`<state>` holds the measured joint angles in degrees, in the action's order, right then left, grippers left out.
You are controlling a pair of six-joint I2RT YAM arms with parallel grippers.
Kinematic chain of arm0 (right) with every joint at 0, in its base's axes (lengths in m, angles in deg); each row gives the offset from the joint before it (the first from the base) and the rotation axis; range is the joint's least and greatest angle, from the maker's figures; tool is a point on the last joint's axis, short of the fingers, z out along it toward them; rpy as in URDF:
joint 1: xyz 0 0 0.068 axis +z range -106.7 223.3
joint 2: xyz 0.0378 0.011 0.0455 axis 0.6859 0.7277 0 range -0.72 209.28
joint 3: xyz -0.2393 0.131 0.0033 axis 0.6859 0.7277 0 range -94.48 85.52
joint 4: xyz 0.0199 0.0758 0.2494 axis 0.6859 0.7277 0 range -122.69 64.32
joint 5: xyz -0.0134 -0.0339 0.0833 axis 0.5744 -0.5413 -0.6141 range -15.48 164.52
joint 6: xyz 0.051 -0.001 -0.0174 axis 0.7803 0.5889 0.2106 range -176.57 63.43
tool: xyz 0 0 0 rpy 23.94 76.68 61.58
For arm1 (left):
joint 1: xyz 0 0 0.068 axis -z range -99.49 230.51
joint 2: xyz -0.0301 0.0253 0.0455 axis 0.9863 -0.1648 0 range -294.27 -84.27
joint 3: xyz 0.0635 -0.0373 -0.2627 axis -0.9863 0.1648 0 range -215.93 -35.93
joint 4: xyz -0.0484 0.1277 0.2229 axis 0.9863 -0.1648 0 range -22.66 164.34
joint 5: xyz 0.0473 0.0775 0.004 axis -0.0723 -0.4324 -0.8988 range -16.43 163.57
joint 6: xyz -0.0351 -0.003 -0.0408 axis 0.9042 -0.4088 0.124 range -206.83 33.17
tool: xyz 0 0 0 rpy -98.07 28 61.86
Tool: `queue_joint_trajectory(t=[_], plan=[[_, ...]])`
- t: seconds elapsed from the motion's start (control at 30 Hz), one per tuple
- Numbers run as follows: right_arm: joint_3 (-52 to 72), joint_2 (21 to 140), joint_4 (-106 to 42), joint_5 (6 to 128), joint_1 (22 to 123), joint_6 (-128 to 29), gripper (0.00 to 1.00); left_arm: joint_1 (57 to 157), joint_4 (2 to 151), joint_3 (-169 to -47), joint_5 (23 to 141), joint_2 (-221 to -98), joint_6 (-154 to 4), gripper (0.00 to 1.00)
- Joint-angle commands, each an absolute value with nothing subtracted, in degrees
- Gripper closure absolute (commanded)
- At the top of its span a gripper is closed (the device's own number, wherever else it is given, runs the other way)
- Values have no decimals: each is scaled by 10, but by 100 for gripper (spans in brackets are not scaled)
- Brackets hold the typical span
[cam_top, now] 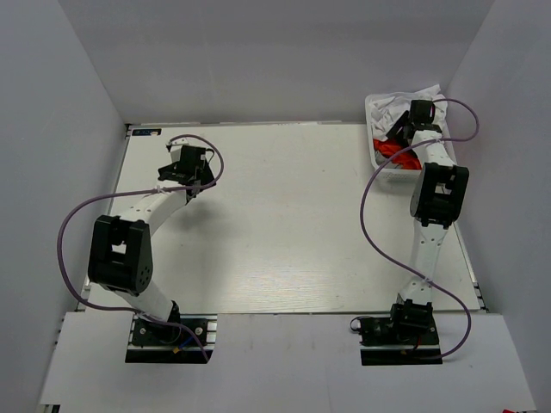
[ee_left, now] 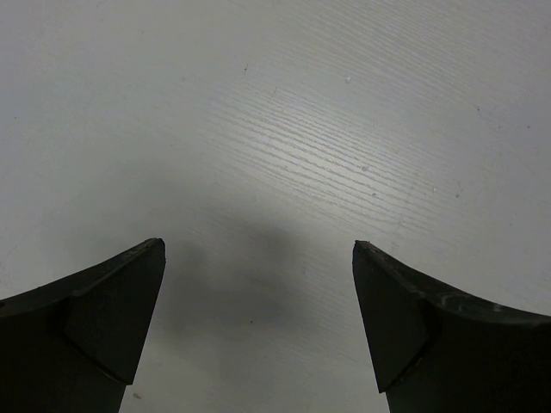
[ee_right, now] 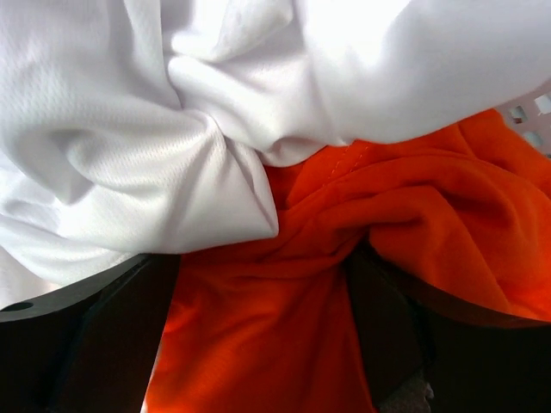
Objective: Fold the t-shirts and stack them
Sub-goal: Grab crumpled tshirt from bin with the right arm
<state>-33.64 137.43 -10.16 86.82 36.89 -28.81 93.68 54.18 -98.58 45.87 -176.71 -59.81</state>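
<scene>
The orange-red t-shirt (cam_top: 389,148) lies crumpled in the white basket (cam_top: 376,163) at the far right, with white t-shirts (cam_top: 392,107) bunched over and behind it. My right gripper (cam_top: 405,129) is down in the basket. In the right wrist view its jaws stand wide apart (ee_right: 258,284), pressed into the orange-red t-shirt (ee_right: 284,344), whose cloth fills the gap between the fingers; a white t-shirt (ee_right: 129,155) lies just above. My left gripper (cam_top: 200,182) is open and empty over bare table (ee_left: 258,249) at the far left.
The basket's lattice wall (ee_right: 529,116) shows at the right edge of the right wrist view. Grey walls close in the table on the left, back and right. The pale wood-grain tabletop (cam_top: 284,224) spreads between the two arms.
</scene>
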Motion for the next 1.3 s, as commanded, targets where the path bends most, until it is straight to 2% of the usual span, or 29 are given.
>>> queue_joint_trajectory(t=[0.0,0.2,0.43,0.63,0.83,1.03,1.13,1.17,1.2,1.27], plan=[[-328,1358,-164,839,372,-193,17,933,536,-1005,449,-1761,-594,0],[-304,1325,-188,802,373,-168,17,933,536,-1011,461,-1772,-594,0],[-275,1283,-157,794,373,-167,16,933,547,-1022,472,-1791,-605,0],[-307,1291,-89,822,372,-154,14,939,547,-1046,477,-1809,-605,0],[-386,1361,-44,836,375,-132,14,939,547,-1046,477,-1819,-605,0],[-405,1405,-115,824,376,-94,17,933,553,-1051,483,-1831,-605,0],[-452,1447,-93,835,378,-89,18,933,545,-1068,483,-1855,-605,0],[-454,1451,-93,836,378,-89,20,933,538,-1076,483,-1855,-605,0],[-452,1452,-97,834,378,-89,29,933,531,-1076,476,-1863,-605,0],[-436,1446,-107,834,379,-92,52,933,531,-1082,476,-1868,-605,0]])
